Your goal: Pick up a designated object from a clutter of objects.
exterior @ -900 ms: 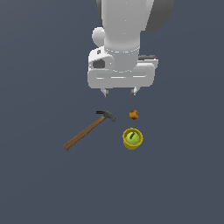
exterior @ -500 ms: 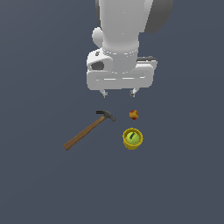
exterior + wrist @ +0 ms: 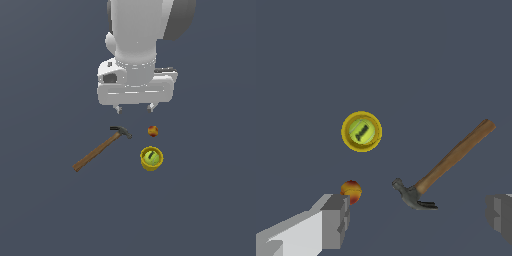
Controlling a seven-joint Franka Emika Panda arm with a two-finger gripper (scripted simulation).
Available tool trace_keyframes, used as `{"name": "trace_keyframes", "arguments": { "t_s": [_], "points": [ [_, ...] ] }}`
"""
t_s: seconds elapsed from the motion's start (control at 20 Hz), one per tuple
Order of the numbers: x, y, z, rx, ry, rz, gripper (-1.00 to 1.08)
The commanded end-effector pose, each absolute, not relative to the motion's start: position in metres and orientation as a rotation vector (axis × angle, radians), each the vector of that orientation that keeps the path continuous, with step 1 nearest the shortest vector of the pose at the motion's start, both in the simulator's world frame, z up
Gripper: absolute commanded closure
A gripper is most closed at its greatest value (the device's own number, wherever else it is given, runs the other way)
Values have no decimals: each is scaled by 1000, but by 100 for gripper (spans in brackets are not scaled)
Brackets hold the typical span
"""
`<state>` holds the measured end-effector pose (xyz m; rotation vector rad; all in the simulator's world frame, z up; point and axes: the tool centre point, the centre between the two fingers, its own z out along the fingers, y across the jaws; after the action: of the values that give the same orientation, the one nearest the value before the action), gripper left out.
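In the exterior view, my gripper (image 3: 135,108) hangs above the dark floor (image 3: 45,210), jaws spread apart and holding nothing. The hammer (image 3: 101,148) lies flat below me, its dark head nearest me and its wooden handle running off toward 8 o'clock. The small red-yellow fruit (image 3: 153,131) sits at about 3 o'clock from the hammer head, apart from it. The yellow cup (image 3: 151,158) with its green ball lies just beyond the fruit.

In the wrist view, my fingers (image 3: 336,220) stand wide apart with the hammer head between them; the fruit sits just beside one finger.
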<state>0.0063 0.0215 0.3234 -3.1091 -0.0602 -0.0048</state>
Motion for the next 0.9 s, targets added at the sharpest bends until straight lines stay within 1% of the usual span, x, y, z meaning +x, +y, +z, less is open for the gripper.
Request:
{"name": "trace_keyframes", "arguments": {
  "t_s": [0.0, 0.4, 0.85],
  "points": [
    [7, 18, 317, -3108, -27, -3, -92],
    [10, -9, 271, -3092, 212, 1, -92],
    [0, -63, 184, -3021, 692, 7, -92]
  ]
}}
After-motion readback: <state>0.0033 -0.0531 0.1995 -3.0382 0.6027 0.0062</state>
